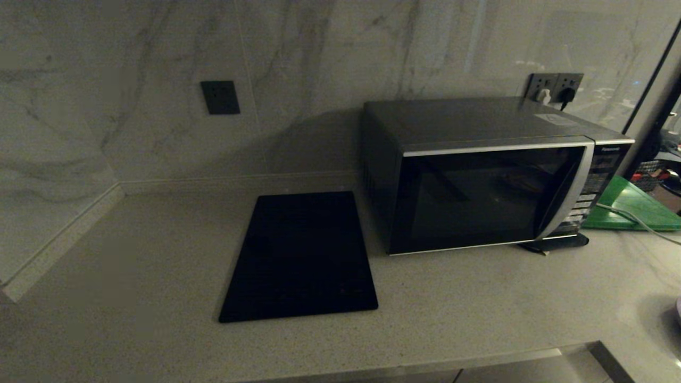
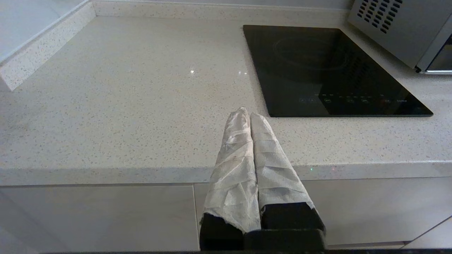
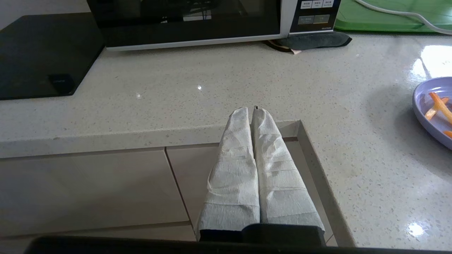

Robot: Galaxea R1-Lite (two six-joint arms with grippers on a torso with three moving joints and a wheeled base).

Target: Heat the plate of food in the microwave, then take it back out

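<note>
Speckled pale countertop [image 1: 479, 298] fills the head view; the microwave [image 1: 479, 175], door closed, sits at 3 o'clock from the black cooktop [image 1: 300, 255]. From the left wrist, the left gripper [image 2: 249, 114] hangs before the counter edge, fingers pressed together, empty. From the right wrist, the right gripper [image 3: 249, 110] is likewise closed on nothing, the plate of food [image 3: 436, 109] on the counter near its 3 o'clock.

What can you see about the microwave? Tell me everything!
The microwave is a big silver-grey box with a dark glass door, and the door is shut. A curved silver strip runs down the door's right side, next to a panel of silver buttons. It sits flat on the pale speckled counter, close to the wall, just right of a flat black cooktop. A dark cloth pokes out under its right corner.
</note>
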